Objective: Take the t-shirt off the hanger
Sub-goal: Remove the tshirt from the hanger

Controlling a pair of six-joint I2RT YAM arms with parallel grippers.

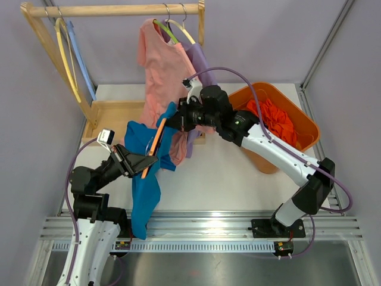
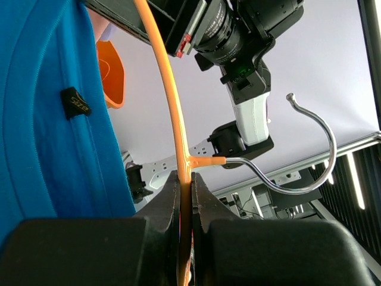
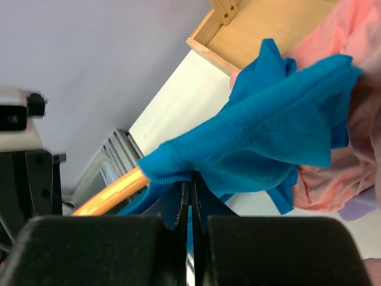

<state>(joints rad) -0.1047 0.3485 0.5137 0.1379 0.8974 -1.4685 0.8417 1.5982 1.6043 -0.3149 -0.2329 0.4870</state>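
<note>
A blue t-shirt hangs from an orange hanger held in the air over the table's left half. My left gripper is shut on the hanger's arm just below its neck; the left wrist view shows the orange bar pinched between the fingers and the metal hook free in the air. My right gripper is shut on a ribbed edge of the t-shirt at the hanger's upper end. The cloth bunches at the right gripper's fingertips, beside the hanger.
A wooden rack stands at the back, carrying a pink shirt, a purple garment and bare hangers at the left. Its base lies on the table. An orange bin with red cloth sits at the right.
</note>
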